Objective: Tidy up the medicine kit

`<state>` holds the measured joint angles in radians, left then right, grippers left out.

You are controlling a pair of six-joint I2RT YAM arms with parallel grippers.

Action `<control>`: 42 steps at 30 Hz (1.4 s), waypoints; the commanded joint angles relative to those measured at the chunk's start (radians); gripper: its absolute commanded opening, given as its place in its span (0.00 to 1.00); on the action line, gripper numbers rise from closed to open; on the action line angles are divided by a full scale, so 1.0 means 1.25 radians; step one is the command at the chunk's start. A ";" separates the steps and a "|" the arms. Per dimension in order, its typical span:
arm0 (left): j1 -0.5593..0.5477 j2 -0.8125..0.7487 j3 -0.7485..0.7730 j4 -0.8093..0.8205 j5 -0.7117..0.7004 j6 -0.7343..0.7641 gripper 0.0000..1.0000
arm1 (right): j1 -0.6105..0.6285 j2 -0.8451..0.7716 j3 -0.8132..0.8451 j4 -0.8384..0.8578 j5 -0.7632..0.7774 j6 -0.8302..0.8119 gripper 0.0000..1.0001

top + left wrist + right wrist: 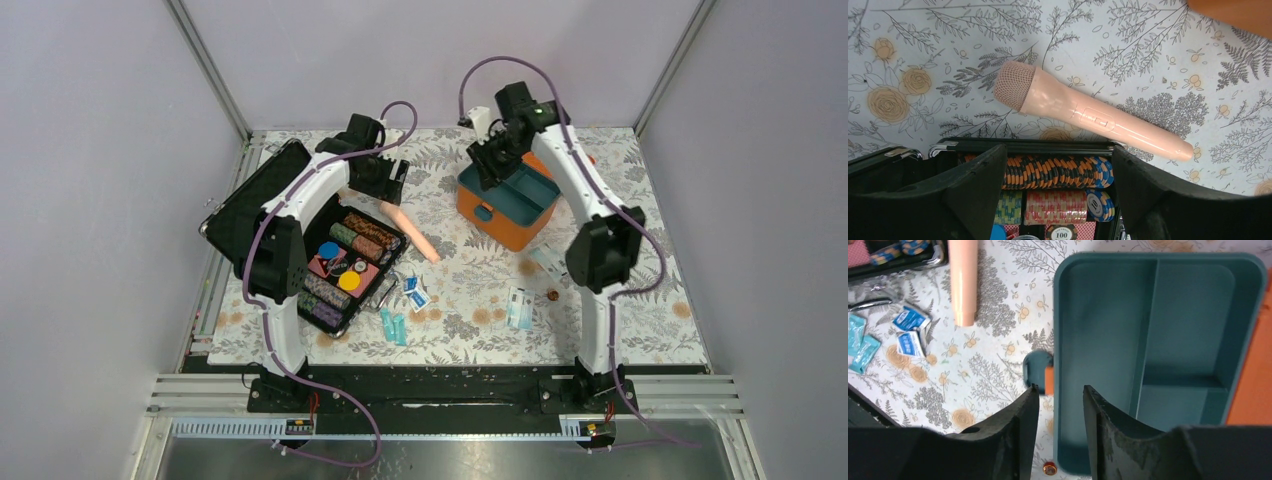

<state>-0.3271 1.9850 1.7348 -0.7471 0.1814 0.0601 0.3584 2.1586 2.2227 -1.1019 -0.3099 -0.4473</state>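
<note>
kit: the medicine kit (487, 215) stands on the floral cloth (470, 270), upper right of centre in the top view. Its lid is swung open and the teal tray (1098, 315) shows, split into one long bay and two shorter ones.
right gripper (1060, 390): jaws parted, nothing between them but air. In its wrist view it hangs over the kit's left rim, one finger outside by the latch (1040, 371), the other over the tray.
left gripper (1058, 155): spread wide and empty, above the far edge of the black case (1038, 146).
mic (1088, 117): peach-coloured, flat on the cloth just beyond the case, its mesh head toward the upper left of the left wrist view. In the top view it lies between case and kit.
case: open at centre left of the top view, with striped chip stacks (1058, 172) lying in rows.
loose items: blue packets (910, 330) and teal sachets (860, 347) lie at the left of the right wrist view. White packets (518, 307) lie lower right of centre in the top view. A small brown disc (1050, 468) lies on the cloth by the white packets, clear of the kit.
</note>
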 commanded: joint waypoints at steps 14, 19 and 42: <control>0.006 -0.019 0.037 0.016 0.023 0.062 0.75 | -0.201 -0.608 -0.852 0.307 -0.039 0.006 0.40; 0.008 -0.013 0.053 -0.002 0.039 0.058 0.75 | -0.263 -0.553 -0.926 0.303 -0.003 -0.127 0.40; 0.016 -0.002 0.069 -0.050 0.012 0.055 0.75 | -0.345 -0.315 -0.868 0.351 0.054 -0.253 0.33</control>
<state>-0.3172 1.9873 1.7920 -0.8196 0.2050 0.1345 -0.0776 1.7451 1.0973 -0.6518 -0.2443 -0.7116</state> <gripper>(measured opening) 0.752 0.362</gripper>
